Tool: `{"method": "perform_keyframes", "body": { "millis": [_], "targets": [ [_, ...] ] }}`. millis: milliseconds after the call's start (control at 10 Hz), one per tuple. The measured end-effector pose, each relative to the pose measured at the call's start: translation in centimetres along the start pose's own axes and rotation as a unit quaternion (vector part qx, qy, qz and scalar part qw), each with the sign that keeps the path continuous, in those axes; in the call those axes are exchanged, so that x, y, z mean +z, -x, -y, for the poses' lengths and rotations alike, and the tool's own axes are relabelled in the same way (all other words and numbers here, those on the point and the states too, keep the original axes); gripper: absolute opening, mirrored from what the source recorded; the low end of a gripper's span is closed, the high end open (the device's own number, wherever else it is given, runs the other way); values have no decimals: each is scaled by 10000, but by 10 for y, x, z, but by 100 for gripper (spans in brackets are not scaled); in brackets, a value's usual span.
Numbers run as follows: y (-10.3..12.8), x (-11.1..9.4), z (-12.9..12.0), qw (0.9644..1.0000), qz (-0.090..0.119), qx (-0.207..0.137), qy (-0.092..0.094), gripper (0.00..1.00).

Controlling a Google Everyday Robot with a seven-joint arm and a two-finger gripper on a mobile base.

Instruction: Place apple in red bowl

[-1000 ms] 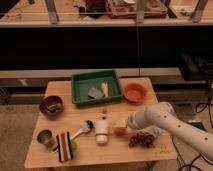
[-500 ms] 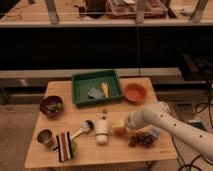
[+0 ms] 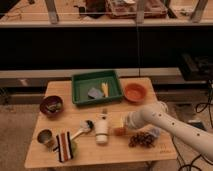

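Observation:
The apple [image 3: 119,131] is a small orange-peach fruit on the wooden table, just right of a white bottle. My gripper [image 3: 121,124] is at the end of the white arm coming in from the right. It sits right at the apple, partly covering its top. The red bowl [image 3: 135,92] is a shallow orange-red bowl at the table's back right, beside the green tray, with nothing showing inside it.
A green tray [image 3: 80,94] at the back centre holds a grey and a yellow item. A dark maroon bowl [image 3: 51,106] stands at left. A white bottle [image 3: 102,131], a brush [image 3: 82,129], a can [image 3: 45,137], a striped cloth [image 3: 63,146] and dark grapes [image 3: 142,139] lie along the front.
The arm has shifted slightly left, bringing the gripper closer onto the apple. The apple and the bowls have not moved.

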Motion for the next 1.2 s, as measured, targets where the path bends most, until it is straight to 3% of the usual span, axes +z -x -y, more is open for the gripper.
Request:
{"method": "perform_keyframes", "body": {
  "millis": [100, 200, 600, 900, 1100, 1200],
  "targets": [
    [0, 1, 0, 10000, 8, -7, 7, 35],
    [0, 2, 0, 10000, 11, -8, 7, 31],
    [1, -2, -4, 10000, 33, 43, 16, 30],
    [-6, -38, -10, 9999, -49, 114, -51, 30],
    [-28, -67, -28, 9995, -165, 252, -112, 30],
    [-40, -70, -33, 9992, -196, 315, -118, 30]
  ]
}}
